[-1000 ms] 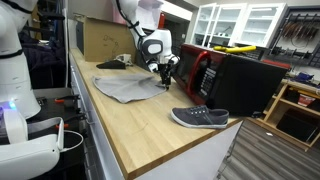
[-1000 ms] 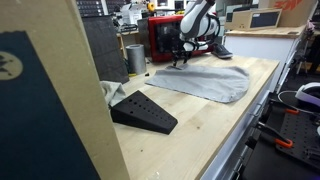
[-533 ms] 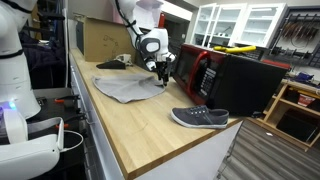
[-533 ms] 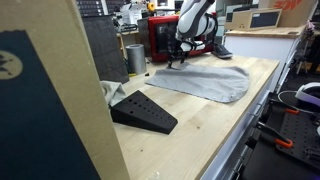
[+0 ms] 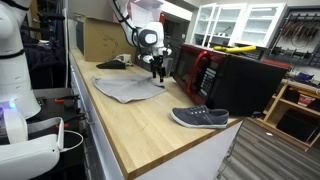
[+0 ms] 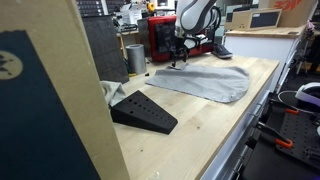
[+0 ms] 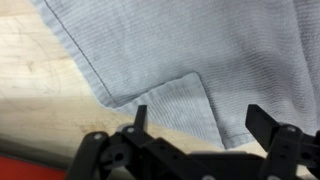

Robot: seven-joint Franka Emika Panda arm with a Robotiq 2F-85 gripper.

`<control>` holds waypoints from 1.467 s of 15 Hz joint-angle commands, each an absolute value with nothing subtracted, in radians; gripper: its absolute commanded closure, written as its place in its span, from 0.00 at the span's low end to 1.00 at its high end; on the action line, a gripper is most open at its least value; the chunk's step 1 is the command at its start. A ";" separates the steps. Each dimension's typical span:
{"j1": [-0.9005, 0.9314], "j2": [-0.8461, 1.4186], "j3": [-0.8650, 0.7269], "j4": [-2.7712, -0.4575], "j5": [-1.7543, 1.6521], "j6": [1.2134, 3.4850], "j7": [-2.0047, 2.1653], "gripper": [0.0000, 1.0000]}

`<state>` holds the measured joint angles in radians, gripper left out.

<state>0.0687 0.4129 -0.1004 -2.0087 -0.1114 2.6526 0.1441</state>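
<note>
The gripper hangs wide open and empty just above the grey cloth, at its edge nearest the red microwave. The cloth lies on the worktop beside that microwave, with one corner folded over.

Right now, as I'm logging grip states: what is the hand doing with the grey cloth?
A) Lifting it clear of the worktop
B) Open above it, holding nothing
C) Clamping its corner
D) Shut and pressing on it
B: in the wrist view the hand hangs with jaws wide apart over the grey cloth, which lies flat with nothing gripped.
</note>
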 commanded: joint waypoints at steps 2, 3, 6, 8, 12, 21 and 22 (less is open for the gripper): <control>0.149 0.374 -0.182 -2.071 -0.289 2.646 0.285 0.00; 0.158 0.379 -0.193 -2.072 -0.323 2.652 0.311 0.00; 0.202 0.398 -0.241 -2.062 -0.453 2.666 0.412 0.00; 0.215 0.409 -0.256 -2.056 -0.507 2.669 0.457 0.00; 0.203 0.434 -0.244 -2.055 -0.516 2.681 0.471 0.00; 0.215 0.427 -0.299 -2.054 -0.553 2.719 0.479 0.00; 0.216 0.427 -0.309 -2.053 -0.562 2.720 0.480 0.00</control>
